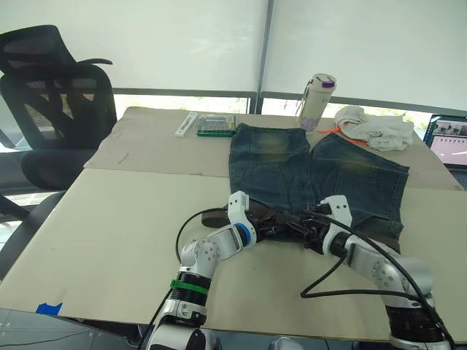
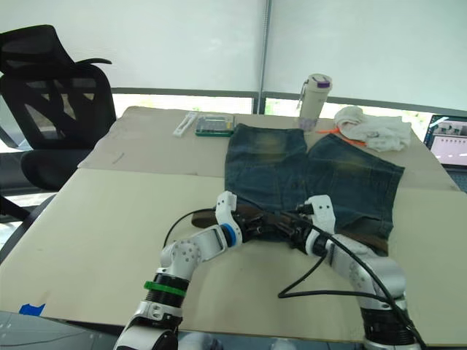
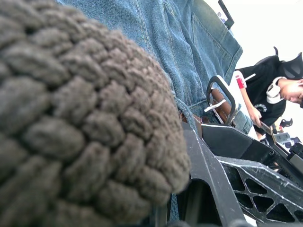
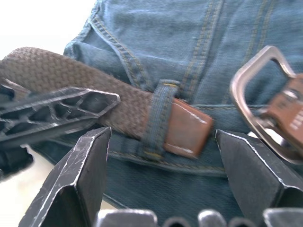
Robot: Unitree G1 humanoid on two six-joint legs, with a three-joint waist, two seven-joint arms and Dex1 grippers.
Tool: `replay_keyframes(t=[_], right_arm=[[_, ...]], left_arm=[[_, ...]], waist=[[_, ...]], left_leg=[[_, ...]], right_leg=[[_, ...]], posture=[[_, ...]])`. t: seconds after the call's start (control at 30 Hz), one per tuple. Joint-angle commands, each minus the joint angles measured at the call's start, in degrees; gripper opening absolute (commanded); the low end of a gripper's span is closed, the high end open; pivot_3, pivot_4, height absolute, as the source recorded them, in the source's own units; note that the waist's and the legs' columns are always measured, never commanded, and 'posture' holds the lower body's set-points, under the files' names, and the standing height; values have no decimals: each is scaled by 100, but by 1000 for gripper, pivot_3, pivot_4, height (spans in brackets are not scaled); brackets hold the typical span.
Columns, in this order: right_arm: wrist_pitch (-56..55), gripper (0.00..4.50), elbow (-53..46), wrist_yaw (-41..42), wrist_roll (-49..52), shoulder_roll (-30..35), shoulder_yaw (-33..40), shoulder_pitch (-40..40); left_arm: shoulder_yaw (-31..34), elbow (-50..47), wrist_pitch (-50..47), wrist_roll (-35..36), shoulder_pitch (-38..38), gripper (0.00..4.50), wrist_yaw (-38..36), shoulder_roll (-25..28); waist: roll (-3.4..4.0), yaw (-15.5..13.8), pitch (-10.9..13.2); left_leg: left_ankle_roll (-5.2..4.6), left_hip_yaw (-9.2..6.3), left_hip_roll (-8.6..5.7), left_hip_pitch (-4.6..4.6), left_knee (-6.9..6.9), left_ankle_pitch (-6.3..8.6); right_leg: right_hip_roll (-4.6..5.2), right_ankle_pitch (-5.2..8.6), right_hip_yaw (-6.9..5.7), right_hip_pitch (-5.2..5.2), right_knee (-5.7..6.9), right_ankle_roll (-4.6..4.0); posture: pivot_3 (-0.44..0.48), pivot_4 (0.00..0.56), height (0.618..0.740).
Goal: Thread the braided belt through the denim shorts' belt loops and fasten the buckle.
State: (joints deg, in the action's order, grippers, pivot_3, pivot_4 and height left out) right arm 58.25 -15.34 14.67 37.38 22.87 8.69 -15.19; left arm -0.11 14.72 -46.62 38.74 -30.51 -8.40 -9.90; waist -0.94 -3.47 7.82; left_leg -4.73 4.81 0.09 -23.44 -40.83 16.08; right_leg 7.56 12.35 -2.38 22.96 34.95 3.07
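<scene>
The denim shorts point(image 1: 314, 171) lie flat on the table, waistband toward me. Along that waistband runs the braided belt point(image 4: 57, 71). It passes under one of the belt loops point(image 4: 161, 113), and its smooth brown leather tip point(image 4: 189, 127) sticks out past the loop. The silver buckle point(image 4: 255, 94) lies just beyond the tip, apart from it. My right gripper point(image 4: 163, 161) is open, its fingertips on either side of the tip. My left gripper point(image 1: 281, 219) meets it at the waistband's middle, shut on the belt just before the loop. A slack bend of belt point(image 1: 208, 214) lies off the shorts' left side.
A clear-lidded green case, a white bottle point(image 1: 316, 100), a white cloth bundle point(image 1: 372, 127) and a laptop point(image 1: 449, 146) stand along the far edge. An office chair point(image 1: 51, 102) is at the far left. A black cable point(image 1: 343, 284) loops near my right arm. A person point(image 3: 270, 90) sits beyond the table.
</scene>
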Motion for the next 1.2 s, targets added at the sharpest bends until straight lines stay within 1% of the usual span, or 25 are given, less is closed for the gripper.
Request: replay_keyframes(t=[0.03, 0.07, 0.13, 0.2, 0.33, 0.47, 0.67, 0.73, 0.77, 0.97, 1.1, 1.13, 1.17, 1.2], right_arm=[[290, 3846, -174, -47, 358, -224, 272, -16], [332, 3846, -185, -102, 455, -339, 406, -23], [395, 3347, -177, -260, 767, -613, 809, -74], [459, 2682, -167, -423, 1070, -829, 1211, -140], [560, 1305, -205, -642, 1544, -1002, 1629, -147], [635, 18, -295, -621, 1566, -818, 1539, -45], [585, 18, -235, -618, 1675, -513, 1712, -93], [571, 0, -222, -642, 1737, -420, 1740, -103], [557, 0, -213, -651, 1754, -378, 1748, -108], [472, 0, -111, -658, 1805, -90, 2037, -194], [490, 0, -22, -559, 1932, 313, 2348, -124], [558, 0, -26, -491, 2055, 540, 2574, -64], [606, 0, -27, -442, 2146, 705, 2734, -20], [627, 0, -21, -419, 2222, 814, 2823, 13]], left_arm=[[-184, 488, -292, -127, -158, 0, -60, -366], [-173, 494, -288, -140, -158, 0, -66, -372], [-159, 498, -292, -159, -158, 0, -72, -371], [-142, 504, -289, -178, -161, 0, -77, -365], [-114, 517, -286, -196, -157, 0, -71, -364], [-103, 525, -271, -236, -166, 0, -74, -379], [-117, 491, -229, -297, -147, 0, -127, -326], [-159, 496, -212, -366, -133, 743, -148, -264], [-158, 498, -210, -383, -129, 974, -167, -246], [-176, 395, -248, -478, -66, 2943, -286, -24], [-162, 316, -264, -525, 35, 3934, -330, 164], [-200, 225, -285, -561, 74, 4301, -391, 295], [-230, 159, -299, -588, 103, 4482, -433, 390], [-253, 118, -307, -608, 120, 4482, -460, 447]], waist=[[3, 1, -5], [2, 1, -5], [5, 2, -7], [8, 3, -9], [10, 3, -10], [14, 9, -12], [14, 10, -12], [14, 13, -12], [14, 14, -12], [14, 93, -13], [14, 103, -13], [14, 104, -13], [13, 98, -12], [13, 103, -12]], left_leg=[[0, -1, -1, 0, 0, 0], [0, -1, 0, 1, 0, 0], [-1, -2, 1, 2, 0, 1], [0, -3, 2, 1, 1, 1], [-1, -3, 1, 0, 2, 1], [-1, -3, 2, 0, 3, 1], [-2, -4, 0, -8, 3, 1], [-4, -4, 0, -11, 3, 2], [-4, -3, -1, -15, 3, 3], [-5, -4, 5, -9, 3, 3], [-6, -3, 7, -10, 5, 4], [-6, -3, 7, -9, 5, 4], [-6, -3, 7, -10, 6, 4], [-6, -4, 6, -13, 6, 4]], right_leg=[[0, 0, 0, -1, 0, 0], [0, 0, 0, -2, -1, 0], [0, 0, 0, -2, -1, 0], [0, 0, 0, -1, 0, 0], [0, 0, 0, 2, 0, 0], [1, 0, 1, 3, 0, 0], [2, 1, 1, 9, -1, 0], [2, 1, 2, 10, -4, 0], [2, 1, 2, 12, -5, 0], [2, 1, 1, 7, -6, 0], [1, 1, 1, 8, -8, 1], [1, 1, 2, 7, -8, 1], [1, 2, 2, 7, -9, 0], [2, 2, 2, 8, -9, 0]], posture=[[0, 150, 737], [0, 150, 737], [0, 150, 737], [0, 150, 737], [0, 150, 737], [0, 150, 737], [0, 150, 737], [0, 150, 737], [0, 150, 737], [0, 150, 737], [0, 150, 737], [0, 150, 737], [0, 150, 737], [0, 150, 737]])
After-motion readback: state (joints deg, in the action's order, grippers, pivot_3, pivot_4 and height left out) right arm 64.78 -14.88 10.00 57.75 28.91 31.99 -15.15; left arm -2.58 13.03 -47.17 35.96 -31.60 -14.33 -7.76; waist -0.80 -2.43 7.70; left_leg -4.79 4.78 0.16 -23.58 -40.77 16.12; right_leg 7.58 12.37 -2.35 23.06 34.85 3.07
